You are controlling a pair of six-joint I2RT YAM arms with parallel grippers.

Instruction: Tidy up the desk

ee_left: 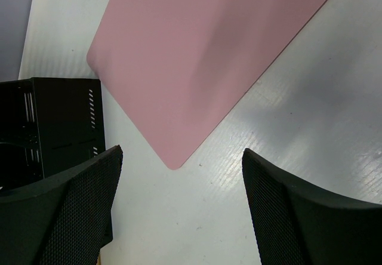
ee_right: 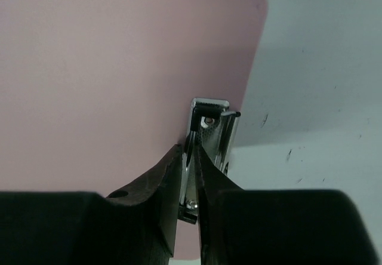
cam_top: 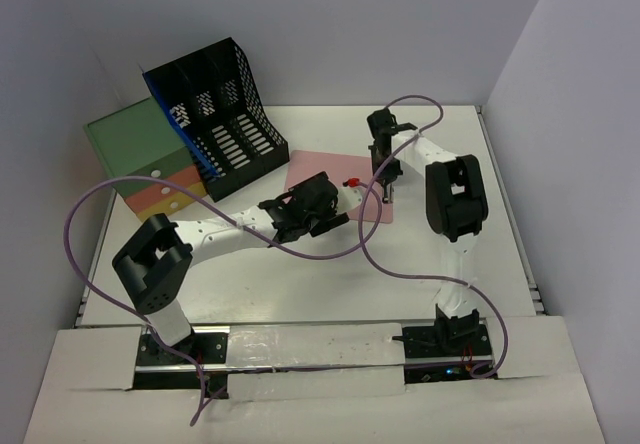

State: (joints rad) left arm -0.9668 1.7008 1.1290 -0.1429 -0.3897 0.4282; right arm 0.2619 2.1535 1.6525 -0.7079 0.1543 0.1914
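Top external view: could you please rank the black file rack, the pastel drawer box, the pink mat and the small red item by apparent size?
1. black file rack
2. pastel drawer box and pink mat: these look alike in size and both are partly covered, so I can't rank them
3. small red item

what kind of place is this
Probably a staged office workspace in a robot test cell: a white desk walled in, with a black-and-blue file organizer, a pastel drawer unit and a pink mat.

White links (cam_top: 220,232), black joints (cam_top: 455,199), purple cables (cam_top: 68,232), black mesh-textured jaws.
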